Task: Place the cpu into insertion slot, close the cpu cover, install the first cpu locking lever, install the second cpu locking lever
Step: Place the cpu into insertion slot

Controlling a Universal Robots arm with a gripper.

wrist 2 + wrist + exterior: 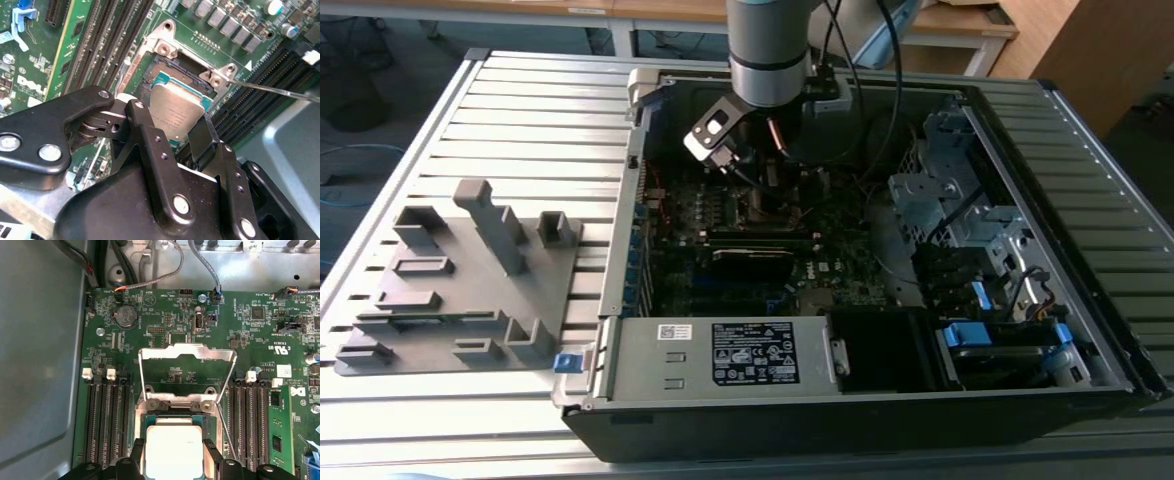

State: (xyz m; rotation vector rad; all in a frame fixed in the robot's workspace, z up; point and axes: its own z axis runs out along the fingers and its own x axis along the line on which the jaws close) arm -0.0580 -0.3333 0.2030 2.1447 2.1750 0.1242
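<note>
**Placing the cpu: first step in hand.** The cpu [178,109] is being gripped on two opposite edges by the gripper [170,118], whose fingers [137,454] are being pressed closed against it. In both wrist views the chip is being held directly over the insertion slot [166,66], with a strip of the slot's dark contact field left exposed beyond one edge. Whether the chip is fully seated cannot be told. The cpu cover [187,351] is being shown raised open on the far side of the slot, and a thin locking lever [272,89] is being shown unlatched beside it. By judgement, the placement is calling for the chip to be squared to the silver rim and brought down level, so that the contacts are not being loaded by a tilted corner.
</note>
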